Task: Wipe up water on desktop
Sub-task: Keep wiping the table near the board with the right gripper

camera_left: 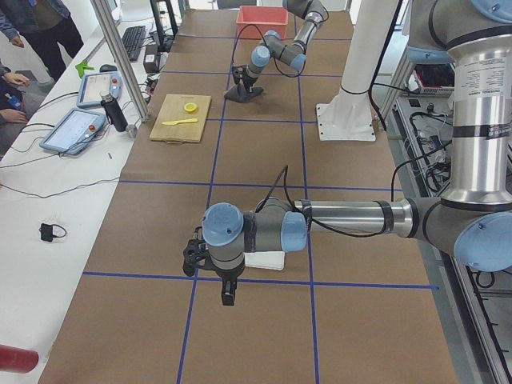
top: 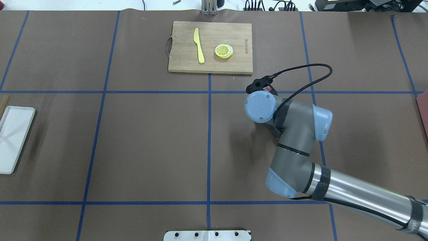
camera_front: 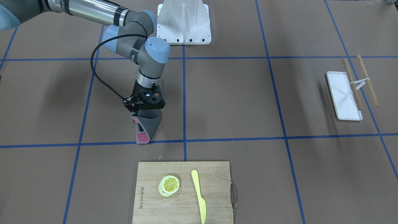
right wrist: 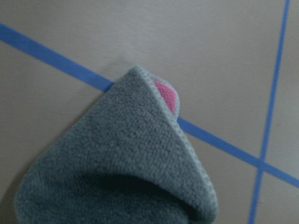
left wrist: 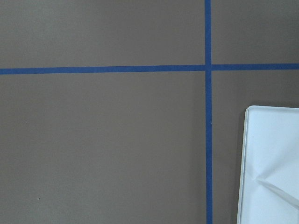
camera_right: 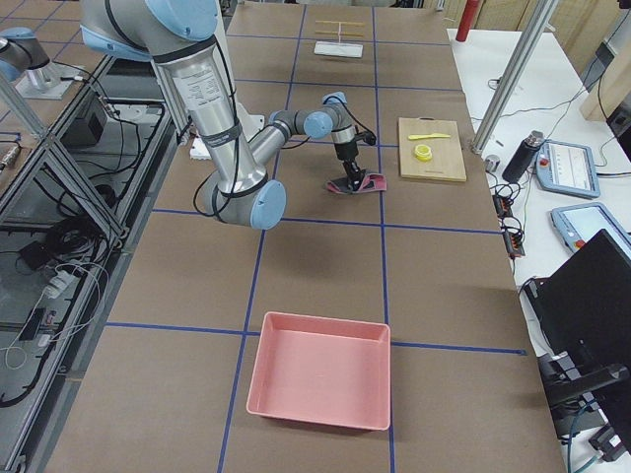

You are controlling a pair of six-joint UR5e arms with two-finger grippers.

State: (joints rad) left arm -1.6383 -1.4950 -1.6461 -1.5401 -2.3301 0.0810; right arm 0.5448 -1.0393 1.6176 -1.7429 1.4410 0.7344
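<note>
The desktop (camera_front: 233,99) is matte brown with blue tape lines; I see no water on it. My right gripper (camera_front: 146,111) points down and is shut on a grey cloth with a pink side (camera_front: 146,126). The cloth hangs folded, and its lower tip touches the desktop at a blue line. It fills the lower part of the right wrist view (right wrist: 117,172). My left gripper (camera_left: 228,294) shows only in the exterior left view, hovering over the desktop beside the white tray (camera_left: 268,260). I cannot tell whether it is open or shut.
A bamboo cutting board (camera_front: 183,193) with lemon slices (camera_front: 169,185) and a yellow knife (camera_front: 199,196) lies just beyond the cloth. The white tray (camera_front: 343,95) and chopsticks (camera_front: 367,80) lie at the left arm's end. A pink bin (camera_right: 320,379) stands at the right end.
</note>
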